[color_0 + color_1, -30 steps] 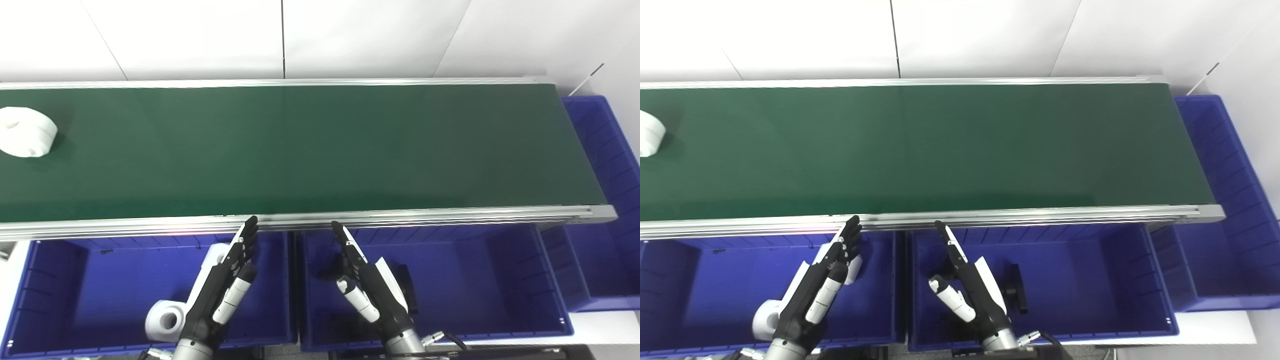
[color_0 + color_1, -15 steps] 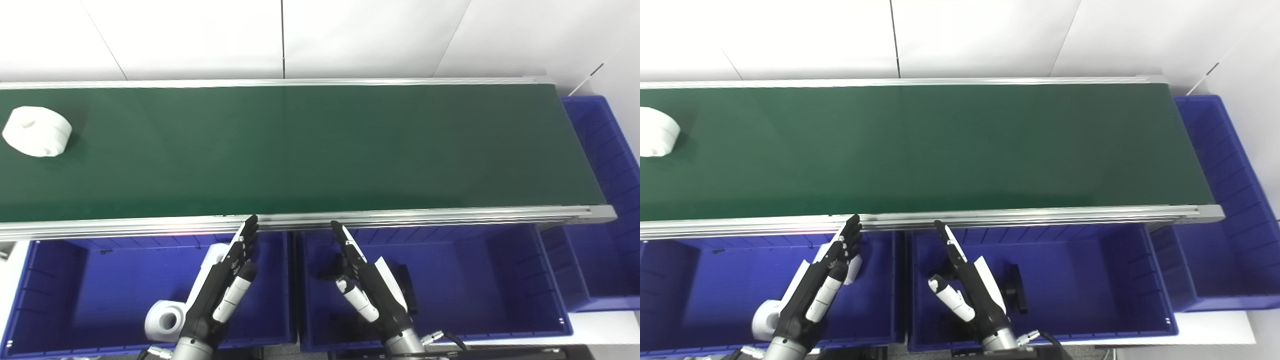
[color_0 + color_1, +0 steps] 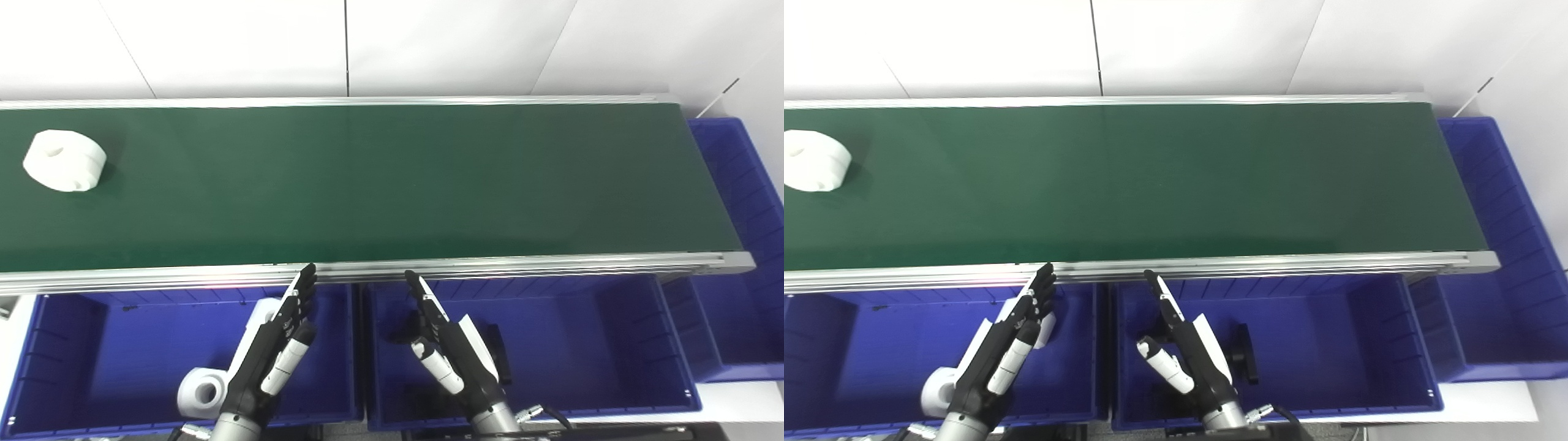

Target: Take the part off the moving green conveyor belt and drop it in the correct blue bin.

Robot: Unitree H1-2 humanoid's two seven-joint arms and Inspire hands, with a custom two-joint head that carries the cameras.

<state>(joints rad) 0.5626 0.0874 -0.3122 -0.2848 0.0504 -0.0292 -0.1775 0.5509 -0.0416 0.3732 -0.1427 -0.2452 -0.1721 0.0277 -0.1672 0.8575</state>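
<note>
A white round part (image 3: pixel 64 160) with a hole in its top lies on the green conveyor belt (image 3: pixel 392 184) at the far left; it also shows in the right eye view (image 3: pixel 814 169). My left hand (image 3: pixel 272 355) is open and empty, held flat over the left blue bin (image 3: pixel 73 343) just below the belt's near rail. My right hand (image 3: pixel 447 355) is open and empty over the middle blue bin (image 3: pixel 582 343). Both hands are far from the part.
A white part (image 3: pixel 202 392) lies in the left bin, partly hidden by my left hand. A black part (image 3: pixel 1243 355) lies in the middle bin behind my right hand. A third blue bin (image 3: pixel 741 245) stands at the belt's right end. A white wall rises behind the belt.
The white part has ridden the belt to the right, coming fully into the left eye view. Both hands have stayed where they were.
</note>
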